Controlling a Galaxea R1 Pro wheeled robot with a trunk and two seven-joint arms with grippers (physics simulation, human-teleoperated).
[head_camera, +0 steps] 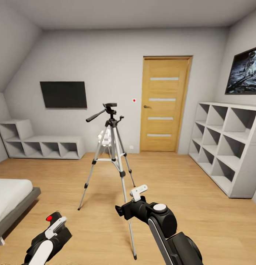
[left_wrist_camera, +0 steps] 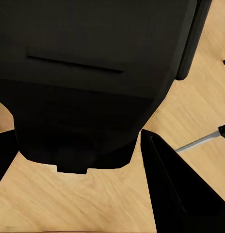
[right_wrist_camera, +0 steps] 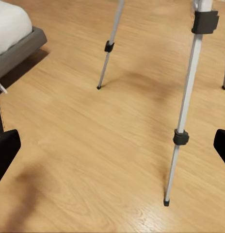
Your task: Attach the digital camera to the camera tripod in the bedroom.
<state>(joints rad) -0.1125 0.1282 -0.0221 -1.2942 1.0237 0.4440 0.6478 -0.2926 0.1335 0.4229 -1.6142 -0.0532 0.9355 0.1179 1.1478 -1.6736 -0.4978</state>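
We stand in the bedroom facing the tripod, which is upright on the wood floor in mid-room, its near leg reaching toward us between the two arms. Its black head is bare, pan handle pointing left.

Left pincer: low at near left, clamped on the camera. The head view shows the red button just above the white finger; the left wrist view shows the black body close to the lens with dark fingers on either side of it.

Right pincer: near centre, close to the tripod's near leg. In the right wrist view its finger tips sit at opposite edges with floor and tripod legs between, so the fingers are apart and hold nothing.

Progress, as we judge it: pick-up done and the tripod reached; mounting not yet done. The camera is well below the tripod head and must be raised and set on top.

Room for moving:
- bed corner at near left, beside the left arm
- cube shelves along the right wall, well apart
- open floor around the legs
- risk: either arm nudging the near leg and tipping the stand
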